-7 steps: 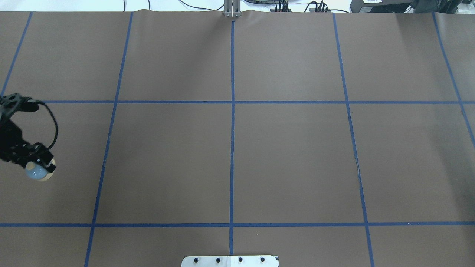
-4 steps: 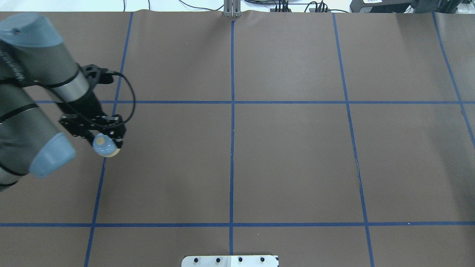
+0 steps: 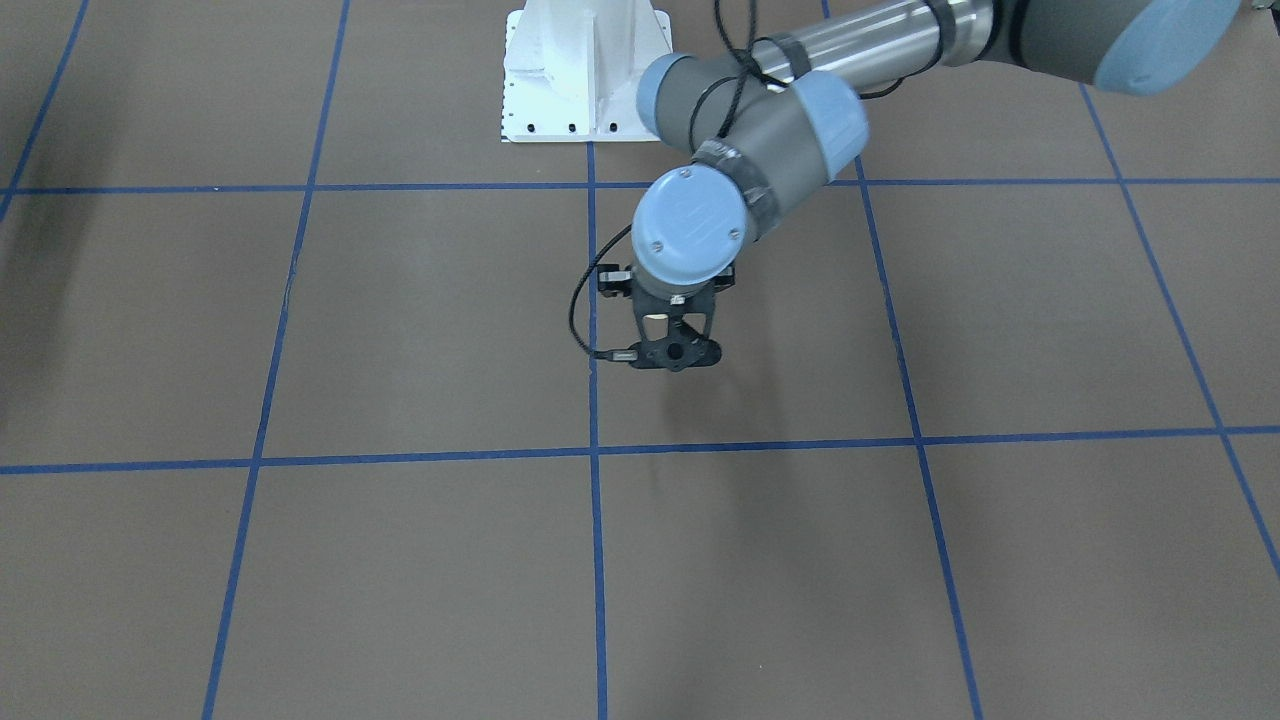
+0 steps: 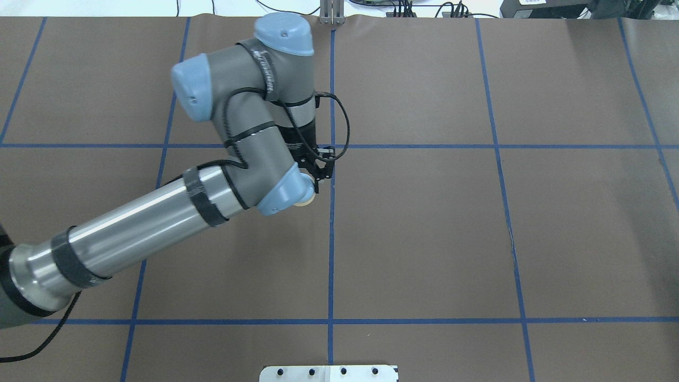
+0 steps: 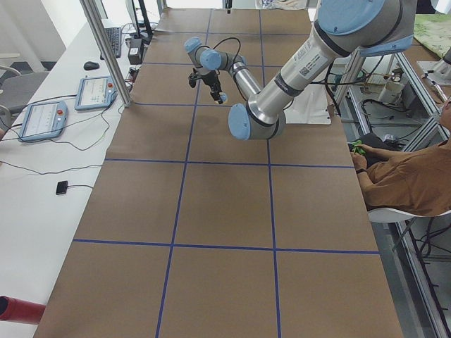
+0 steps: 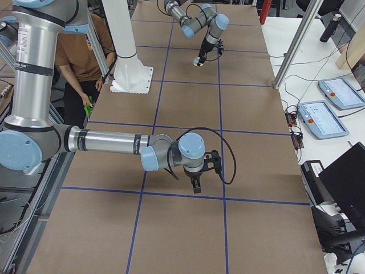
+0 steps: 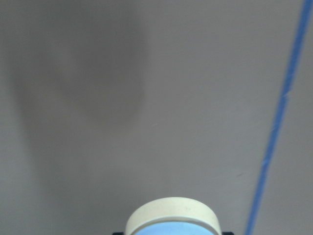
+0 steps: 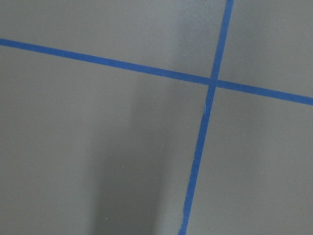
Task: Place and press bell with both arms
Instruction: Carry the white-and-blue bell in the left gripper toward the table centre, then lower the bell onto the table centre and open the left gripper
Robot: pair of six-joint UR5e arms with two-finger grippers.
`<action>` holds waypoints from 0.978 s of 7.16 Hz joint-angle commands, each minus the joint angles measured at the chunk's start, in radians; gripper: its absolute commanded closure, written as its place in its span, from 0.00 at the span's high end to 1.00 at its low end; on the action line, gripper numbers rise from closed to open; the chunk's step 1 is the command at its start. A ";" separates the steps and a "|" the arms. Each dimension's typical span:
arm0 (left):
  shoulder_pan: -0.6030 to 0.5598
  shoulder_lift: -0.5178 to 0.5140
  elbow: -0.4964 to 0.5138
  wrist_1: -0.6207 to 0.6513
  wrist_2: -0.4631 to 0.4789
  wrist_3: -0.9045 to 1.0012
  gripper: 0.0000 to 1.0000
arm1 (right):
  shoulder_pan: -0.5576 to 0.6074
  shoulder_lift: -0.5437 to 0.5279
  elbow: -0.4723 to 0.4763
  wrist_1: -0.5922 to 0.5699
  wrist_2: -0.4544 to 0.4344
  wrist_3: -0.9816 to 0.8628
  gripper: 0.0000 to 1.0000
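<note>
Left gripper [image 4: 316,181] clenched on bell [image 7: 172,215], held above the mat [image 4: 424,239] near centre, just 9 o'clock of the middle tape line [image 4: 331,254] in the overhead. Right gripper [image 6: 197,181] toward 3 o'clock end; open or closed, cannot tell. Bell probably light, rigid, dome likely slippery; pinch base sides, off the button.

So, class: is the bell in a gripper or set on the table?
In the left gripper. The left wrist view shows the bell at the jaws, its cream base apparently clear of the table; overhead, only its rim shows.
</note>
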 commanded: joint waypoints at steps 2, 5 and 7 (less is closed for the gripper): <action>0.057 -0.076 0.226 -0.251 0.048 -0.138 0.06 | -0.002 -0.001 0.002 -0.001 0.002 0.000 1.00; 0.072 -0.076 0.229 -0.251 0.050 -0.138 0.39 | -0.002 0.000 0.002 -0.001 0.002 0.000 1.00; 0.080 -0.075 0.230 -0.251 0.068 -0.138 0.56 | -0.006 0.005 0.002 -0.001 0.002 0.002 1.00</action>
